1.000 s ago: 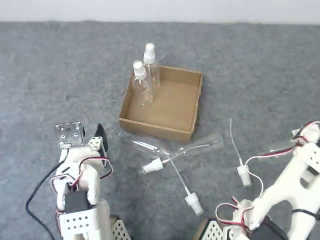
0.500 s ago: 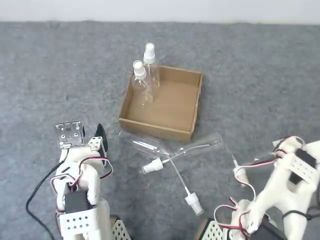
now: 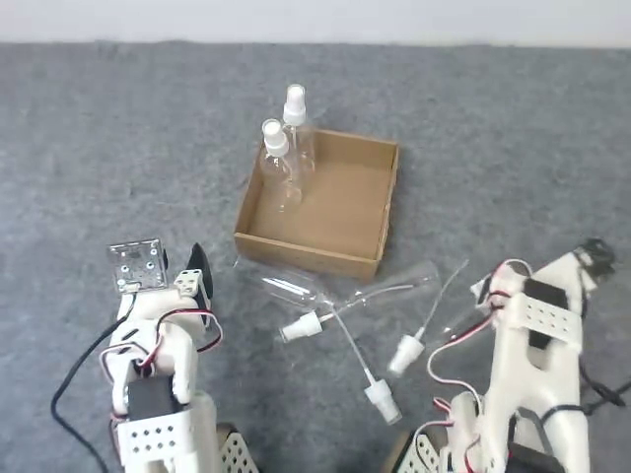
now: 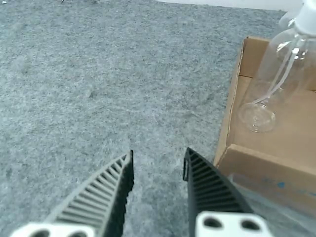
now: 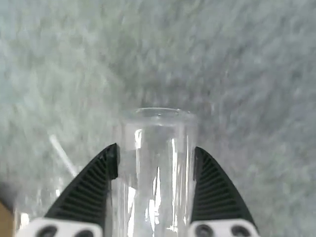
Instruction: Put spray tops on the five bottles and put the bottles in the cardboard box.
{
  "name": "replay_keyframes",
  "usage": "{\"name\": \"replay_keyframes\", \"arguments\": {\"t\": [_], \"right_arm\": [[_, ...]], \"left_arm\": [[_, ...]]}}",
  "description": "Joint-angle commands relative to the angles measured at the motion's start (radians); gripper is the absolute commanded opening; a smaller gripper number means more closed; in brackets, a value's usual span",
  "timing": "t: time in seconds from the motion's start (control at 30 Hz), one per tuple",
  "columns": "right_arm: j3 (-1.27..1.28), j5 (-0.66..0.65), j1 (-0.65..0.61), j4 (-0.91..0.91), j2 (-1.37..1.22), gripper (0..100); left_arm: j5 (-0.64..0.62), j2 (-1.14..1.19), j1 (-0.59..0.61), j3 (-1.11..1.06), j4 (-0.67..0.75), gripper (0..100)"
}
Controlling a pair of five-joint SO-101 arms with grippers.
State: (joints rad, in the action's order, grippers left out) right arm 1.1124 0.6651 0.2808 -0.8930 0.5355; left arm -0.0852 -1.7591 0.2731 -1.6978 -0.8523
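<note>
The cardboard box (image 3: 367,200) sits mid-table, with two capped bottles (image 3: 277,164) (image 3: 299,126) upright in its far left corner. One of these bottles (image 4: 276,74) appears in the left wrist view too. In front of the box, two clear bottles (image 3: 286,288) (image 3: 402,283) lie among three loose spray tops (image 3: 302,328) (image 3: 380,397) (image 3: 406,353). My right gripper (image 3: 490,296) (image 5: 155,153) is shut on a clear bottle (image 5: 158,148) (image 3: 455,325), low over the carpet beside the nearest spray top. My left gripper (image 3: 197,271) (image 4: 158,160) is open over bare carpet by the box's (image 4: 237,148) front left corner.
Grey carpet (image 3: 118,148) covers the table. Both arm bases (image 3: 158,434) (image 3: 523,424) stand at the near edge. A thin dip tube (image 5: 61,153) lies beside the held bottle.
My right arm has swung left toward the middle with the bottle. The spray top beside it has shifted left. The left arm has not moved.
</note>
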Motion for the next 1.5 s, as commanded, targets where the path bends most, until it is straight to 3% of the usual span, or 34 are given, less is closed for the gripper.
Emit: {"name": "replay_keyframes", "arguments": {"t": [0.0, 0.33, 0.77, 0.9, 1.1, 1.47], "right_arm": [[-0.049, 0.061, -0.07, -0.13, 0.004, 3.2], [-0.098, 0.155, -0.028, -0.117, 0.004, 3.2], [-0.091, 0.219, 0.266, 0.131, 0.002, 3.2], [-0.091, 0.222, 0.269, 0.125, -0.004, 6.9], [-0.089, 0.226, 0.237, 0.122, -0.007, 26.8], [-0.107, 0.219, 0.202, 0.081, 0.074, 28.4]], "left_arm": [[-0.008, -0.017, 0.0, 0.01, 0.008, 16], [-0.008, -0.017, 0.002, 0.01, 0.008, 16], [-0.008, -0.017, 0.002, 0.01, 0.008, 16], [-0.008, -0.017, 0.002, 0.01, 0.008, 16], [-0.008, -0.017, 0.002, 0.01, 0.008, 16], [-0.008, -0.017, 0.002, 0.01, 0.008, 16]]}}
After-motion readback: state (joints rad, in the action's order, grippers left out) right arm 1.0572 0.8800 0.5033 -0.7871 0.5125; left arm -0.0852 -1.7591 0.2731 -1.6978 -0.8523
